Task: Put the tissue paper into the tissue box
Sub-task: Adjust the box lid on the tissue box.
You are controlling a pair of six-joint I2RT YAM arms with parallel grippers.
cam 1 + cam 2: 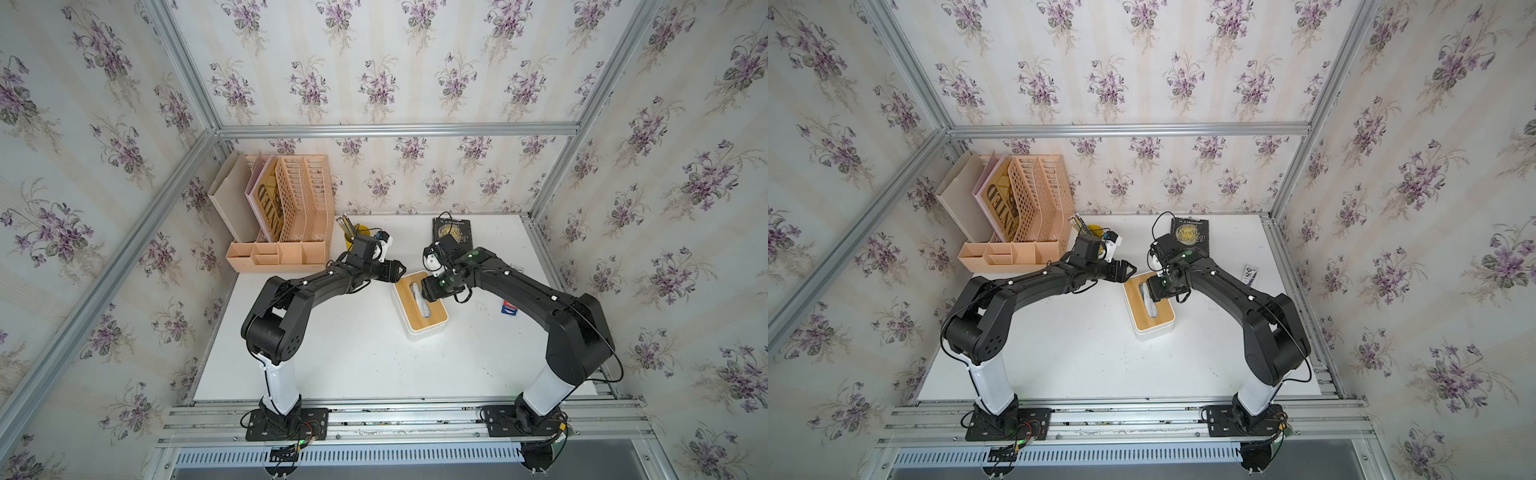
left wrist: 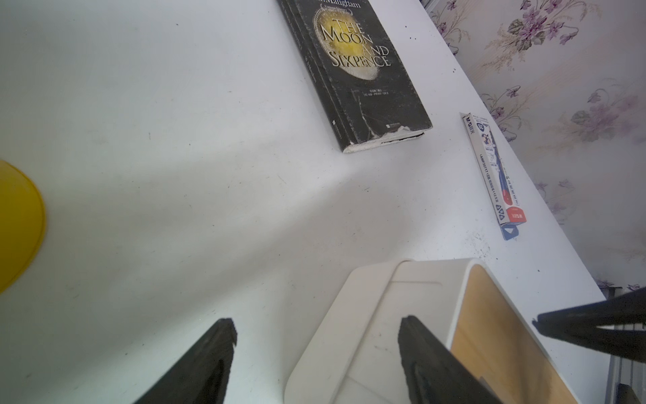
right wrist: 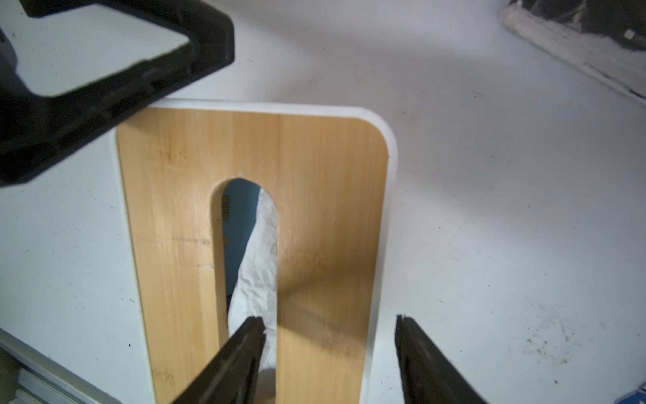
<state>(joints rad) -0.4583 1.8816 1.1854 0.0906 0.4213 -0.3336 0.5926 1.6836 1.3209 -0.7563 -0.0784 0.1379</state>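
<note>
- Now the left gripper (image 2: 316, 325) stretches toward the tissue box (image 2: 367, 297) end, jaws apart and empty.
- Right gripper (image 3: 330, 323) angles down over the lid (image 3: 314, 175), jaws wide and empty.

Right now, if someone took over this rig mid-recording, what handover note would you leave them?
Grippers: the left gripper is open and holds nothing, at the far end of the tissue box. The right gripper is open and holds nothing, above the lid; one fingertip is over the slot, the other is past the lid's edge.
Things: the tissue paper is inside the box, and its white sheet and blue wrap show through the slot.
Done: pack in, lid on; it looks seated.
Left: probably closing the right gripper again at the lid, then drawing both arms clear.
</note>
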